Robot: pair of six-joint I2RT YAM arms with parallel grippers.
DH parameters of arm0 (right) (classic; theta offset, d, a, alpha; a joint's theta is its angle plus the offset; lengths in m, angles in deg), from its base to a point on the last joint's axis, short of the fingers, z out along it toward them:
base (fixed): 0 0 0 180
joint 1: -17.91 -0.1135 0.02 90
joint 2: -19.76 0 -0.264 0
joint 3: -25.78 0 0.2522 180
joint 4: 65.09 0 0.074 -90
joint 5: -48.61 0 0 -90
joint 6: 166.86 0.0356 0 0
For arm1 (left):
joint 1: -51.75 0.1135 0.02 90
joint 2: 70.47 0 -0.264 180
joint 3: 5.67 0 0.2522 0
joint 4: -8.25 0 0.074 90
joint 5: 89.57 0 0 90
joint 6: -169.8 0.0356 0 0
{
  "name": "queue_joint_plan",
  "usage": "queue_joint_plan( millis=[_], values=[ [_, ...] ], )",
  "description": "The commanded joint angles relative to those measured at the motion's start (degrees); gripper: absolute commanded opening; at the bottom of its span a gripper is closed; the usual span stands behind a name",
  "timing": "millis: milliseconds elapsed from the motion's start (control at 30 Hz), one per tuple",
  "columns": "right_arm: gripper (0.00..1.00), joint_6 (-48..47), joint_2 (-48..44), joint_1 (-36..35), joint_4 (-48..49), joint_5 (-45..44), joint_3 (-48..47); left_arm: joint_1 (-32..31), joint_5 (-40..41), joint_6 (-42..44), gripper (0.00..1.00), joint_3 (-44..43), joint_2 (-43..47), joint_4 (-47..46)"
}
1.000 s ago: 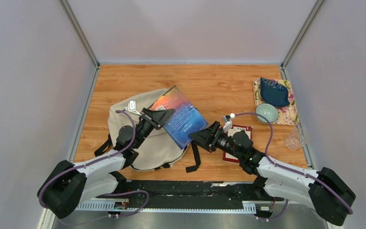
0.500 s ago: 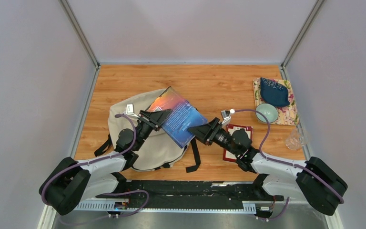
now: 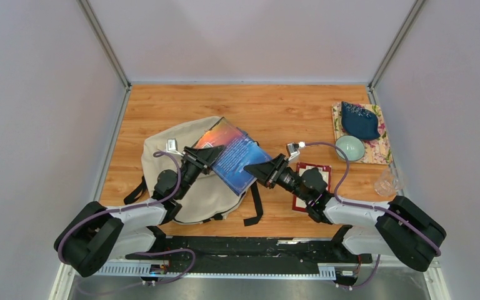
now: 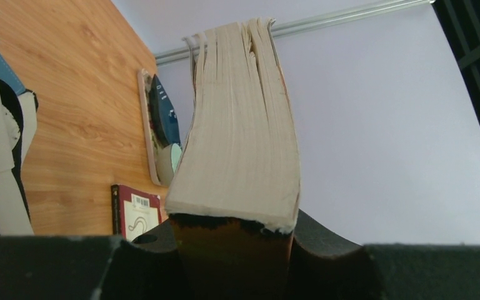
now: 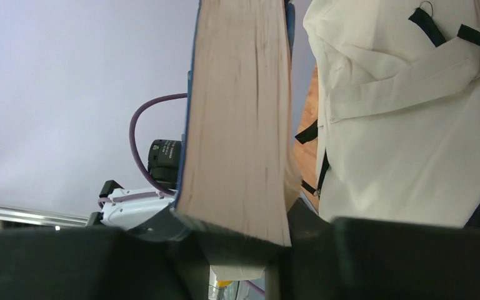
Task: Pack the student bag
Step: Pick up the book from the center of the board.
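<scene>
The beige student bag lies flat on the left half of the table, and its cream cloth fills the right of the right wrist view. A thick book with a blue and orange cover hangs tilted over the bag's right edge. My left gripper is shut on the book's left corner, with the page block rising from between its jaws. My right gripper clamps the book's near right edge. There the pages fill the gap between both jaws.
A small dark red book lies on the wood under the right arm. At the back right, a floral mat carries a dark blue pouch and a teal bowl. A clear cup stands by the right wall.
My right gripper has moved left up to the book and closed on its edge. The left gripper has kept its hold, and the book has shifted slightly left.
</scene>
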Motion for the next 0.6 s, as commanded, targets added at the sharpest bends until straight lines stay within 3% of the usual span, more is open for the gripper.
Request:
queue_joint_plan(
  millis=[0, 33, 67, 100, 133, 200, 233, 267, 367, 400, 500, 567],
  values=[
    [0.10, -1.5, -1.1, 0.2, 7.7, -0.9, -4.2, -0.6, -4.1, -2.3, 0.00, -1.3, 0.9, -17.9],
    [0.00, -2.1, -1.5, 0.4, 7.1, -1.3, -4.1, -0.6, -6.7, -1.4, 0.00, -2.0, 1.3, -17.0],
    [0.00, -2.6, -2.1, 0.4, 6.0, -1.4, -4.0, -0.4, -8.4, -0.8, 0.05, -2.4, 1.6, -13.3],
    [0.00, -3.4, -4.0, 0.5, 3.3, -1.4, -4.0, -0.1, -10.4, 0.0, 0.13, -3.0, 2.2, -10.6],
    [0.00, -4.2, -5.2, 0.7, 1.6, -1.8, -3.6, 0.2, -15.4, 3.0, 0.35, -4.6, 3.6, -7.3],
    [0.00, -6.9, -10.4, 0.7, -5.6, -3.0, -3.2, 1.3, -21.0, 8.2, 0.51, -7.1, 5.6, 7.9],
    [0.00, -7.9, -12.7, 0.8, -8.5, -4.8, -2.8, 1.4, -24.6, 16.8, 0.59, -11.2, 8.2, 16.2],
    [0.00, -10.6, -15.4, 0.8, -11.7, -6.0, -2.5, 1.4, -24.8, 22.7, 0.62, -14.1, 9.2, 37.0],
    [0.00, -15.1, -27.3, 0.9, -31.1, -13.5, -4.2, 1.1, -18.9, 41.6, 0.66, -23.1, 11.5, 68.9],
    [0.00, -17.9, -33.4, 0.8, -40.7, -15.4, -4.8, 1.1, -17.2, 44.7, 0.66, -23.5, 12.2, 73.0],
    [0.00, -21.7, -43.8, 1.1, -56.3, -23.3, -6.9, 1.1, -14.3, 52.0, 0.68, -22.0, 16.1, 81.4],
    [0.00, -22.3, -48.5, 1.2, -62.1, -27.2, -7.4, 0.7, -15.2, 54.5, 0.68, -20.3, 18.6, 84.5]
  ],
)
